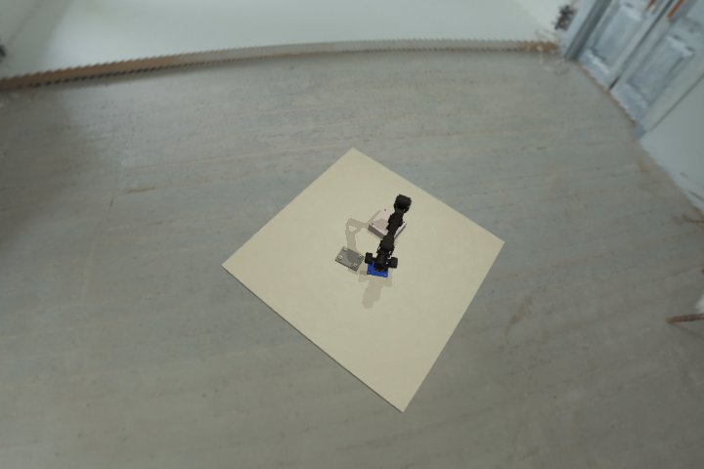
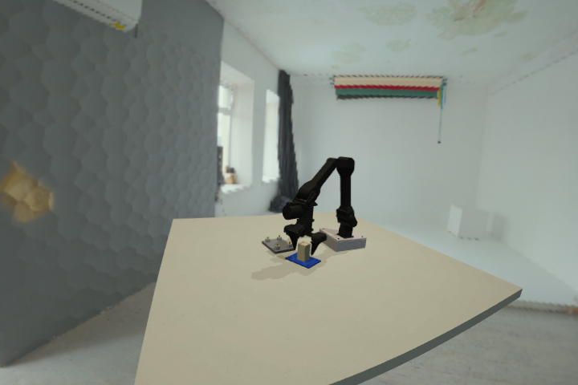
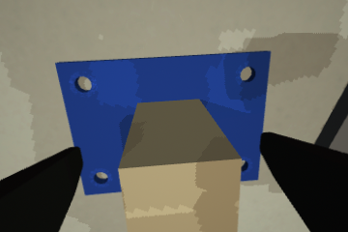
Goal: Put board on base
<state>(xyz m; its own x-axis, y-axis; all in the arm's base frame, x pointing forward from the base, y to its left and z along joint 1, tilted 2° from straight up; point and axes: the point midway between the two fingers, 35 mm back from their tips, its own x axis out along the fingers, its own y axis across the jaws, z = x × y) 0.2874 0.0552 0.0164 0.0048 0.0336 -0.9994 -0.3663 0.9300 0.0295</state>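
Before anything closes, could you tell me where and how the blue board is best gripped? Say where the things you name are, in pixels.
Probably by its upright square handle [image 2: 303, 251] [image 3: 181, 193], from above, one finger on each of two opposite flat sides: it stands tall, while the board [image 1: 377, 272] [image 2: 308, 262] [image 3: 167, 77] is thin and lies flat on the table [image 1: 403, 359] [image 2: 253, 326].

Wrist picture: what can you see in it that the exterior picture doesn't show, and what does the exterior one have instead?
Only the wrist view shows the table peeking through the corner holes.

Only the exterior view shows the gold pins, the dark curtain and the arm's bent elbow.

Both show the blue board, its square handle, the open pincer and some grey base.
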